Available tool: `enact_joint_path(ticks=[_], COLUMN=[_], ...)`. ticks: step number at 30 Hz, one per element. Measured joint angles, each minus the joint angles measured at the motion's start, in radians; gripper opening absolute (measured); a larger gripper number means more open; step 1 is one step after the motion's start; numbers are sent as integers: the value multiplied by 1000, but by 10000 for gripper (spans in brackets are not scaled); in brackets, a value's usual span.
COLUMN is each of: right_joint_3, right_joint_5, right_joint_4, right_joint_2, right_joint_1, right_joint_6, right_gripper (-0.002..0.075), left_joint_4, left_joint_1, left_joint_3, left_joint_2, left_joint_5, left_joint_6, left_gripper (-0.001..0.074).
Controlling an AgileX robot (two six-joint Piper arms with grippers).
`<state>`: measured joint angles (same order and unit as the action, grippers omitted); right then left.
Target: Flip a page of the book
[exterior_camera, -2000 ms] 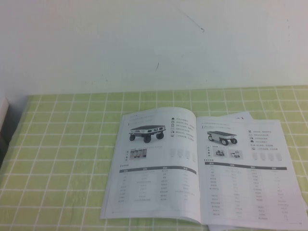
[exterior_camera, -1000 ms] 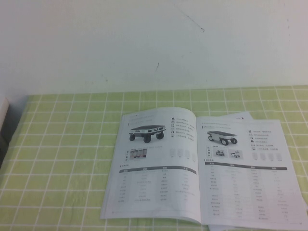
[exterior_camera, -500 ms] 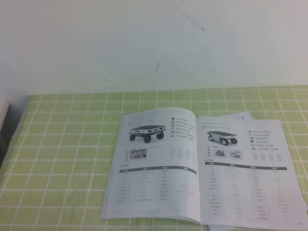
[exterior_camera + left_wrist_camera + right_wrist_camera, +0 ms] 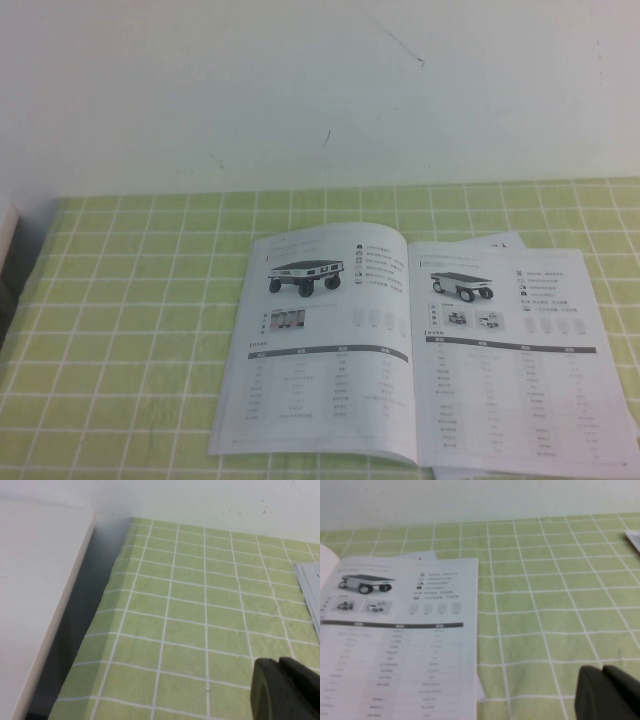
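no visible change, book (image 4: 420,350) unmoved

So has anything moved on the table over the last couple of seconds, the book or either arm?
Nothing visibly changed. The book lies open and flat on the green checked cloth as before, no page lifted. The left gripper hangs over bare cloth to the book's left; the right gripper, shut, hangs over cloth just right of the book. Neither touches it.

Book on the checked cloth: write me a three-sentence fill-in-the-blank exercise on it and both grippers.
1. The book lies ___ on the green checked cloth.
2. Each facing page pictures a ___-wheeled cart.
3. The right gripper hangs over the cloth beside the book, fingers ___; the left gripper hangs over bare cloth.

Missing words: open; four; shut
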<state>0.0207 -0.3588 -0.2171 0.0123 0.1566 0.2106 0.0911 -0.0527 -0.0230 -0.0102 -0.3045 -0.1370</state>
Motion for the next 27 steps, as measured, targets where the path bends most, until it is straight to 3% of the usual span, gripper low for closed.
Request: enact_joint_path(ticks=[6, 10, 12, 15, 23, 27], right_joint_3=[7, 8, 8, 8, 8, 8], right_joint_5=[0, 2, 7, 10, 40, 41], right_joint_4=[-303, -642, -725, -758, -767, -774], right_joint_2=[0, 0, 0, 0, 0, 0], right_joint_1=[0, 0, 0, 0, 0, 0], right_joint_6=[-50, -86, -86, -86, 48, 206], right_gripper=[-3, -3, -3, -3, -3, -3], left_joint_4=[126, 418, 571, 704, 760, 782], left_joint_1=[0, 0, 0, 0, 0, 0], left_joint_3=[0, 0, 0, 0, 0, 0], left_joint_2=[0, 0, 0, 0, 0, 0], left_joint_5=[11, 67, 102, 148, 159, 159], left_joint_6=[-60, -136, -156, -167, -163, -129], left_gripper=[-4, -4, -4, -4, -4, -4])
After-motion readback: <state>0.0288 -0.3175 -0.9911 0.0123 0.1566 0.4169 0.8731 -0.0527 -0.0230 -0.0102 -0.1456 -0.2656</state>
